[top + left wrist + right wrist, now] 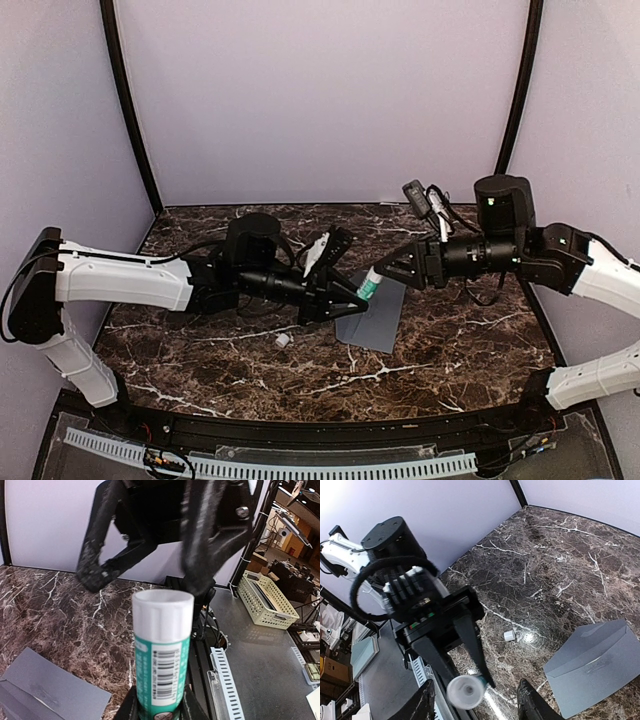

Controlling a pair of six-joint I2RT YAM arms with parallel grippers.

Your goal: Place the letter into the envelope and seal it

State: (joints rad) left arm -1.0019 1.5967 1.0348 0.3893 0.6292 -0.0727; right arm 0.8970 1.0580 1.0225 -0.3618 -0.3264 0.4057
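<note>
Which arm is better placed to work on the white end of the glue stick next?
Right, likely. The left gripper has its jaws shut on the glue stick, so it is occupied. The stick's white end points at the right gripper, whose jaws stand open close in front of it.

Robotics lab: walled-in marble table (450, 350), slotted cable duct (226, 677), plastic basket (261, 605).

Tabletop (450, 350) centre is blocked: left gripper (352, 296) and right gripper (386, 272) meet tip to tip above the envelope (375, 322), glue stick (370, 287) between them. Small white piece (282, 340) lies left of the envelope. Far edge strip and near-right corner are free to pass.
</note>
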